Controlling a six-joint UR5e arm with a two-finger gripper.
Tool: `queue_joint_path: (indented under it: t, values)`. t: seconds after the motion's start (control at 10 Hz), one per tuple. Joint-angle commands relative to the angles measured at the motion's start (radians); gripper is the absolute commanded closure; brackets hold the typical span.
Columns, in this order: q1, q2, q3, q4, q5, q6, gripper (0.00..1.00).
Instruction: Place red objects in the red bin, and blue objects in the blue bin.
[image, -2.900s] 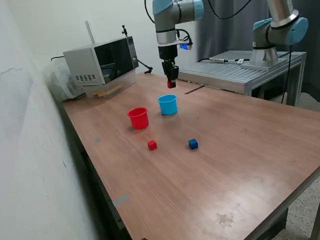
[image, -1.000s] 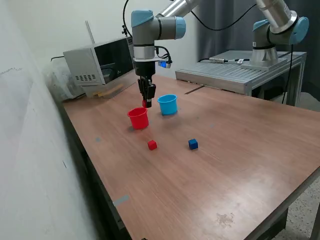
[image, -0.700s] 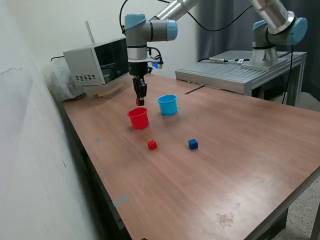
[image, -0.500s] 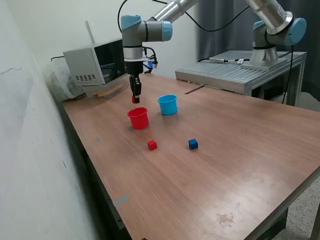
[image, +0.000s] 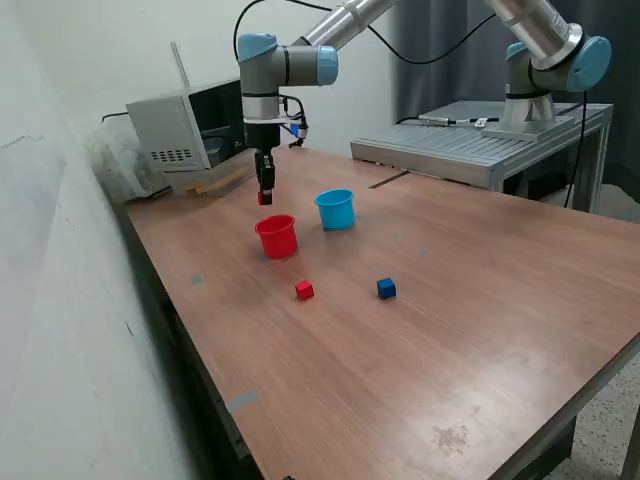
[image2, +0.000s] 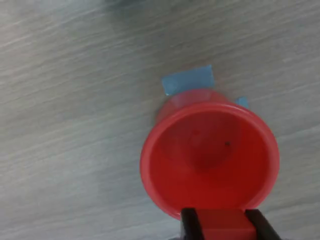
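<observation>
My gripper (image: 264, 192) hangs above the table, over the red bin (image: 277, 237), shut on a small red cube (image2: 221, 226). In the wrist view the cube sits between both dark fingers (image2: 189, 224) at the rim of the red bin (image2: 210, 155), whose inside shows only red plastic. The blue bin (image: 336, 209) stands to the exterior view's right of the red one. A second red cube (image: 304, 290) and a dark blue cube (image: 386, 288) lie on the table nearer the camera.
A microwave (image: 200, 125) stands at the table's far corner behind the gripper. A second arm (image: 550, 70) is mounted on a metal bench (image: 480, 140) at the exterior view's right. A light blue tape patch (image2: 188, 80) lies beside the red bin's base.
The gripper has carried the red cube from near the blue bin toward the exterior view's left, and is now over the red bin. The cubes on the table have not moved.
</observation>
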Motion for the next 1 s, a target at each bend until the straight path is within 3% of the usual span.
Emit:
queue_joint_path:
  t: [0.0,0.3,0.4,0.9]
  values:
    - [-0.001,0.001,0.003,-0.003,0.0,0.0,1.0]
    - [-0.001,0.001,0.002,-0.003,0.002,0.0,1.0]
    - [-0.001,0.001,0.005,-0.003,0.003,0.0,0.0]
    - [-0.001,-0.007,0.008,0.005,-0.003,-0.002,0.0]
